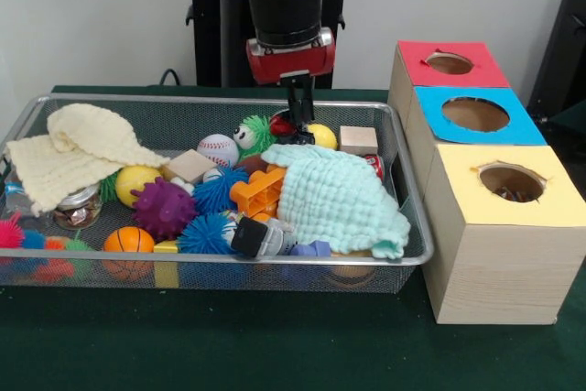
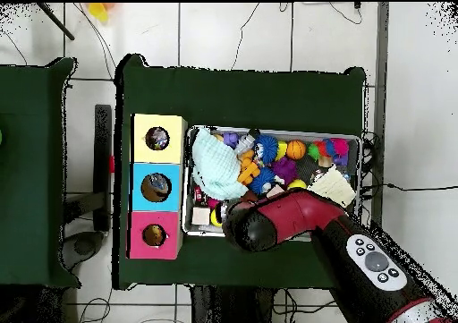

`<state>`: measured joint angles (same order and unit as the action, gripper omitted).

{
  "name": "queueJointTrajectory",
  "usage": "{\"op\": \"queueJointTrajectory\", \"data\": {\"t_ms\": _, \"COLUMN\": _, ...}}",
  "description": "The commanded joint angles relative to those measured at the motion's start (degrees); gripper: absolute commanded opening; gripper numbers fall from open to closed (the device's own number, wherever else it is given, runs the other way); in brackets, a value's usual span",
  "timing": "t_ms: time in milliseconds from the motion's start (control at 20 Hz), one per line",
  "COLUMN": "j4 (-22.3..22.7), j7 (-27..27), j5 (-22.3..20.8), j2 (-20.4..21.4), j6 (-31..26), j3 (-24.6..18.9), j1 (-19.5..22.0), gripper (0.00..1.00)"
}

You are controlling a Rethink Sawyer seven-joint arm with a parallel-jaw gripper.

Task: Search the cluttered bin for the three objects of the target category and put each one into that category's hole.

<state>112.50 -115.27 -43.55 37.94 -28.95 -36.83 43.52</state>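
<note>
Green table carries a wire mesh bin crammed with balls, blocks, spiky toys, a mint cloth and a cream cloth. Beside the bin: red, blue, yellow hole boxes. Gripper down at the bin's back edge; grip state unclear.

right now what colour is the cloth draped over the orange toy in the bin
Pale mint green cloth; front view shows it best.
</note>
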Motion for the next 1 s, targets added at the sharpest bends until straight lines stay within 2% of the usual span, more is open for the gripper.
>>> {"op": "queueJointTrajectory", "data": {"t_ms": 50, "j4": -8.8, "j7": 7.6, "j5": 1.0, "j2": 0.4, "j6": -7.1, "j3": 0.1, "j1": 0.5, "gripper": 0.00}}
{"op": "queueJointTrajectory", "data": {"t_ms": 250, "j4": -8.8, "j7": 7.6, "j5": 2.8, "j2": 1.8, "j6": -9.5, "j3": 0.2, "j1": 0.6, "gripper": 0.00}}
{"op": "queueJointTrajectory", "data": {"t_ms": 1000, "j4": -12.8, "j7": 14.5, "j5": 5.6, "j2": 1.2, "j6": -16.6, "j3": -4.0, "j1": 1.4, "gripper": 0.00}}
